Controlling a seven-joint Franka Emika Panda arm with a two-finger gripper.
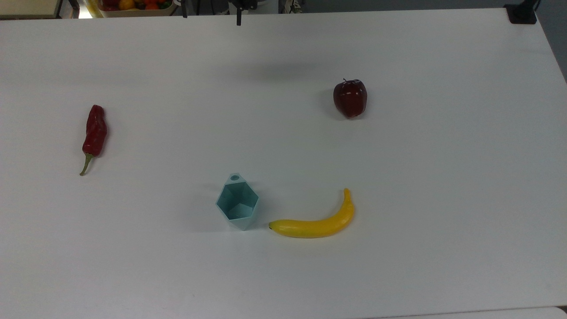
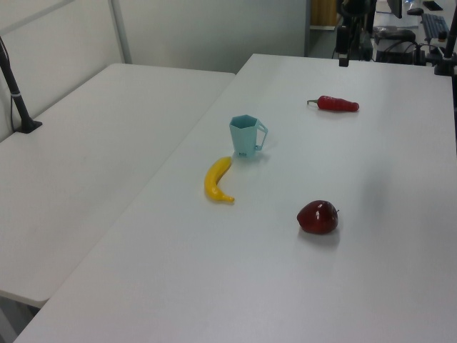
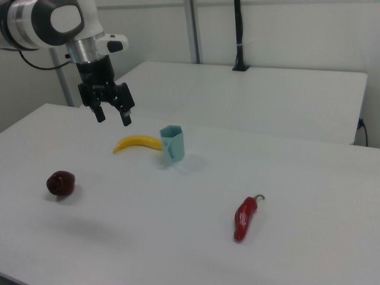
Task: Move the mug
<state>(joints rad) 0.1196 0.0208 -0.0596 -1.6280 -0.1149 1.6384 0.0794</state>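
Observation:
The mug [image 1: 238,203] is a pale teal faceted cup, upright on the white table [image 1: 443,199], its small tab handle with a round hole pointing to the far side in the top view. It also shows in the left view [image 2: 245,136] and the right view [image 3: 173,142]. My gripper [image 3: 113,117] hangs open in the air well above the table. In the right view it is up and to the left of the mug, holding nothing. A dark fingertip [image 1: 239,20] reaches in at the top view's upper edge.
A yellow banana [image 1: 316,223] lies close beside the mug. A dark red apple [image 1: 350,98] and a red chili pepper [image 1: 95,133] lie farther off. A second white table [image 2: 93,143] adjoins this one, with a black post [image 3: 238,35] on it.

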